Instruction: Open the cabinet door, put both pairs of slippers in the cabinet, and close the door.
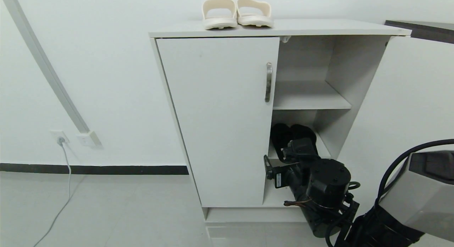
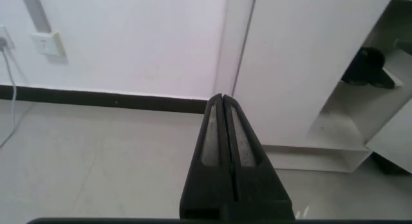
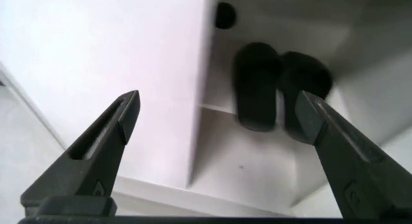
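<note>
Right wrist view, black slippers [image 3: 257, 82] beyond spread right gripper [image 3: 217, 98]

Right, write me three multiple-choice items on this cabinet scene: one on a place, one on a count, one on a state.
1. Where does the black pair of slippers lie?
A. on the floor
B. on the lower shelf inside the cabinet
C. on top of the cabinet

2. How many cream slippers stand on top of the cabinet?
A. one
B. two
C. four

3. In what state is the right end effector?
A. open
B. shut on a slipper
C. shut on the door handle

Answers:
1. B: the head view shows the black pair behind the open right-hand door, on the lower shelf.
2. B: two cream slippers sit side by side on the cabinet's top.
3. A: the right wrist view shows its fingers spread wide, with nothing between them.
</note>
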### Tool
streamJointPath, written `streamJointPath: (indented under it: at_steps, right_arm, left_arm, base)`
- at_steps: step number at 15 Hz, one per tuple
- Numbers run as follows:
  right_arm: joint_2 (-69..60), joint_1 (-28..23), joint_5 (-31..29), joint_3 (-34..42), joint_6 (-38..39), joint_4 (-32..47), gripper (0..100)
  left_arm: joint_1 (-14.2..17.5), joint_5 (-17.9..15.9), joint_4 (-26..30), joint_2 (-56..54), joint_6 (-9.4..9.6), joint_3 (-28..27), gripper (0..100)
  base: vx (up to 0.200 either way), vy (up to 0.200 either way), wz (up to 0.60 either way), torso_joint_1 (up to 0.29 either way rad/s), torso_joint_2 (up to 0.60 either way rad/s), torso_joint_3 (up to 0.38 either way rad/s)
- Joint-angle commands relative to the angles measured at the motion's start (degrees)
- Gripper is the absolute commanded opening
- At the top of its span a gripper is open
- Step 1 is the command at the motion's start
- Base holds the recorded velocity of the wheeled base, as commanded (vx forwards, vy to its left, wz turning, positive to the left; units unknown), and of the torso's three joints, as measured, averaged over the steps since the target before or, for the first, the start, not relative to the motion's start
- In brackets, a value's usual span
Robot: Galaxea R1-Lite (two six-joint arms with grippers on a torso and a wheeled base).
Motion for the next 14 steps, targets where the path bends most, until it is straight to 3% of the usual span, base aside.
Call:
streamJointPath:
  at_steps: [1, 2, 14]
  right_arm:
    - [0.1, 0.0, 0.0, 0.1, -0.1, -0.2, 100]
    - [0.1, 0.0, 0.0, 0.1, -0.2, -0.4, 100]
    - [-0.2, -1.1, 3.0, 2.2, -3.7, -0.5, 100]
  left_arm:
    - [0.1, 0.0, 0.0, 0.1, -0.04, 0.0, 0]
    - [0.1, 0.0, 0.0, 0.1, -0.13, 0.0, 0]
    - [0.1, 0.1, 0.0, 0.1, -0.13, 0.0, 0]
  base:
    - [0.000, 0.200, 0.00, 0.002, 0.01, -0.002]
    - [0.000, 0.200, 0.00, -0.002, 0.00, -0.002]
    - [0.000, 0.000, 0.00, 0.000, 0.00, 0.000]
